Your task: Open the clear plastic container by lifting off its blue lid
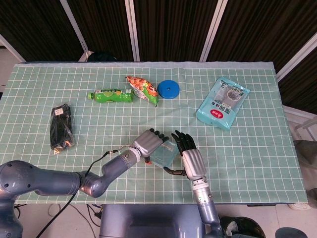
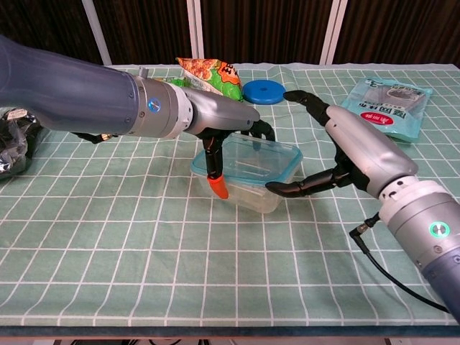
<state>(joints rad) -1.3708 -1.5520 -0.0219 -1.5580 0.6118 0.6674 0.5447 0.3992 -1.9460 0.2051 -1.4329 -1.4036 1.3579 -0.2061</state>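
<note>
- Centrally, near the front edge of the table (image 1: 247,148), the clear plastic container (image 2: 248,176) is seen resting on the green checked cloth, its blue-rimmed lid (image 2: 251,154) seated on top.
- The container is grasped by the left hand (image 2: 223,133), which is draped over its left end; one finger with an orange tip (image 2: 217,188) is pressed down the near left wall, while the other fingers are curled over the far rim.
- The right hand (image 2: 352,147) is held spread at the container's right end, fingers apart and nothing enclosed; its thumb (image 2: 298,188) is stretched along the near right corner, just beside or touching the wall, and which of these cannot be told.
- In the head view the container (image 1: 163,153) is partly hidden between the left hand (image 1: 148,144) and the right hand (image 1: 190,158).
- Further back, a blue disc (image 1: 168,89) is seen lying beside a snack bag (image 1: 142,89), with a green bottle (image 1: 111,96) laid on its side to the left of the bag.
- A pale blue packet (image 1: 223,102) is placed well apart to the right, and a black bundle (image 1: 63,126) well apart to the left.
</note>
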